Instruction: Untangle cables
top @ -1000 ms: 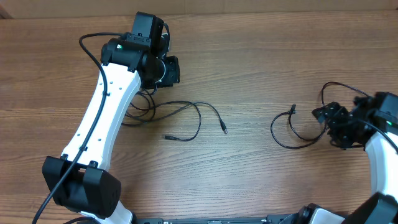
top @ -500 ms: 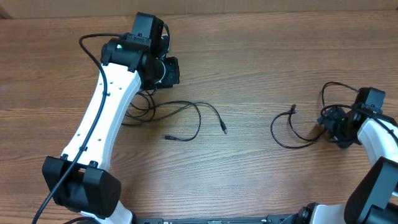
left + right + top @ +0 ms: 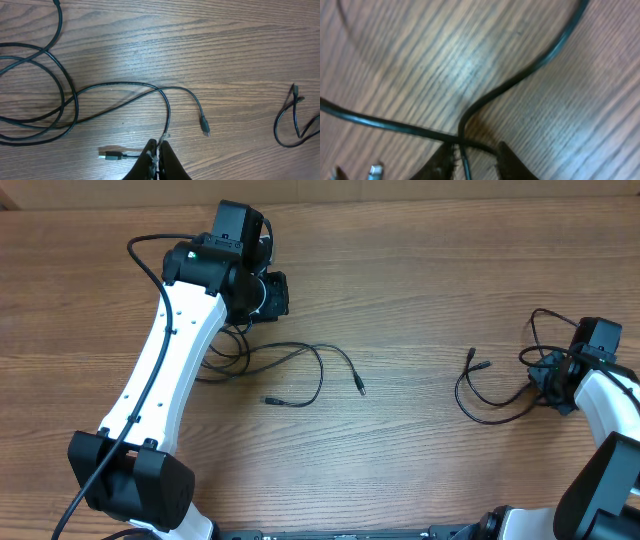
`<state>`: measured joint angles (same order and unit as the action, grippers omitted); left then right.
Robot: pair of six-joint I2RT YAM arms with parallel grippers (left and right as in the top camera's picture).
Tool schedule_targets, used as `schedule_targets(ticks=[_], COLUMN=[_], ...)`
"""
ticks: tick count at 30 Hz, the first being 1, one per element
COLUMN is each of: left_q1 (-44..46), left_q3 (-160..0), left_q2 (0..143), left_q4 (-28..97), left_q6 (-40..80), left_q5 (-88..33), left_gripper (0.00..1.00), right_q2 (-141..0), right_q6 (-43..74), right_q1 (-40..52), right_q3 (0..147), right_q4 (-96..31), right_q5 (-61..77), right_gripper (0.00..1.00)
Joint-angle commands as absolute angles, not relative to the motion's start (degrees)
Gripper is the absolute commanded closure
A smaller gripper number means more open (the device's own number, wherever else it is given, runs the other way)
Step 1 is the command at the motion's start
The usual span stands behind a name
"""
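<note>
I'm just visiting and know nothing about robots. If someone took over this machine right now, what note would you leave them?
Left tool: shut; it holds no cable.
Right tool: open, jaws astride the thin black looped cord with small plugs on the right.
The other thin black cords lie left of centre, apart from it.
Done: the two lots are separated.
Left to do: the left loops overlap; the right cord crosses itself.

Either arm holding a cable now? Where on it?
Left fingers hold no cable. Right cable runs between the right fingers; a grip cannot be told.
</note>
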<state>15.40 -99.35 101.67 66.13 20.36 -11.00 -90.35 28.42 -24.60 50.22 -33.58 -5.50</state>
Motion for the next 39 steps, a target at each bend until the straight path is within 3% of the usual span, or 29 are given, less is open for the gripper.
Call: schedule_targets(ticks=[1, 2, 9, 18, 22, 23, 25, 28, 30, 39], left_q1=[15.46, 15.46, 15.46, 15.46, 15.46, 15.46, 15.46, 15.46, 15.46, 15.46], left_q3=[-99.57, -99.57, -99.57, -99.57, -99.57, -99.57, -99.57, -99.57, -99.57, -99.57], left_q2=[99.63, 99.63, 99.63, 99.63, 99.63, 99.63, 99.63, 99.63, 99.63, 99.63], left_q4=[66.22, 66.22, 66.19, 66.19, 66.19, 66.19, 66.19, 66.19, 66.22, 66.22], left_q6=[19.49, 19.49, 19.51, 19.53, 19.53, 19.53, 19.53, 20.18, 20.18, 20.18], left_q5=[-11.62, -11.62, -11.64, -11.62, -11.62, -11.62, -11.62, -11.62, -11.64, -11.64], left_gripper=[0.96, 0.96, 0.96, 0.96, 0.96, 0.96, 0.96, 0.96, 0.96, 0.96], right_q2=[-90.45, -90.45, -90.41, -90.39, -90.35, -90.35, -90.35, -90.41, -90.43, -90.48], right_q6=[28.62, 29.06, 29.17, 27.40, 20.60, 18.57, 14.20, 8.78, 4.95, 2.00], right_q1=[-24.49, -24.51, -25.36, -30.15, -30.72, -30.65, -30.17, -28.73, -26.98, -19.64], right_q3=[50.22, 50.22, 53.17, 68.90, 72.60, 72.84, 72.82, 72.82, 72.82, 72.05], right_q4=[-33.19, -32.32, -21.63, -25.21, -28.01, -29.54, -33.67, -43.72, -51.75, -61.19], right_q5=[-6.85, -6.85, -6.79, -5.89, 1.21, 5.04, 12.75, 18.28, 18.11, 14.48], right_gripper=[0.91, 0.96, 0.96, 0.96, 0.96, 0.87, 0.55, 0.44, 0.30, 0.27])
